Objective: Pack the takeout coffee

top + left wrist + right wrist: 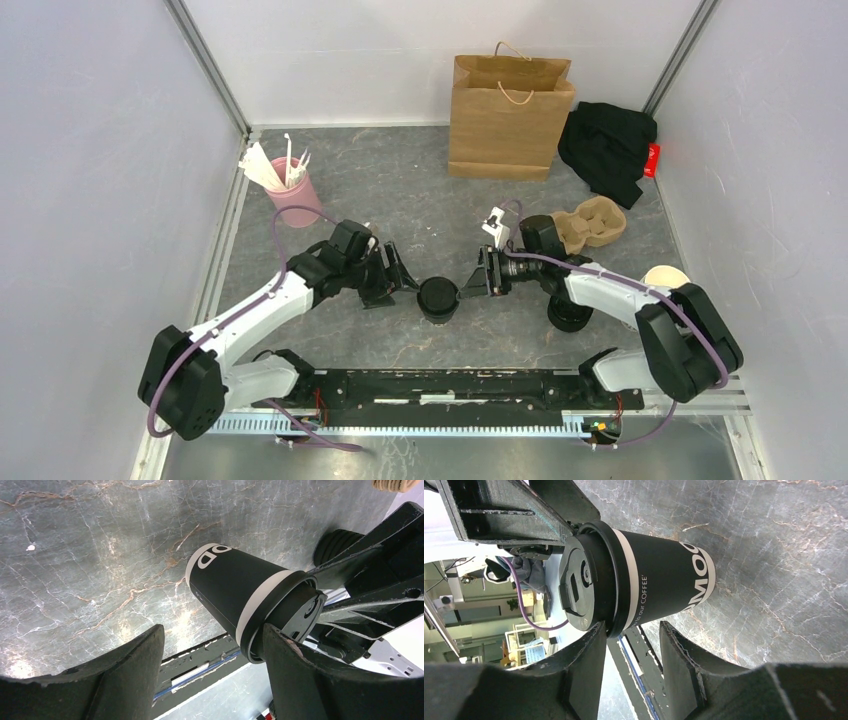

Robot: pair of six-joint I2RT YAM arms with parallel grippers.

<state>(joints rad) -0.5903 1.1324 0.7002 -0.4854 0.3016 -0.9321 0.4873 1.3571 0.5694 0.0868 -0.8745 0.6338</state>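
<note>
The takeout coffee, a black paper cup with white lettering and a black dome lid, stands upright on the grey marble table between my two grippers. My left gripper is just left of it and open. In the left wrist view the cup is beyond the fingertips, and one finger touches the lid rim. My right gripper is just right of it and open. In the right wrist view the cup lies ahead of the gripper, and one finger rests against the lid.
A brown paper bag stands at the back, with a black cloth to its right. A cardboard cup carrier lies behind the right arm. A stack of black lids and cream-rimmed cups are at the right. A pink cup of stirrers stands at the left.
</note>
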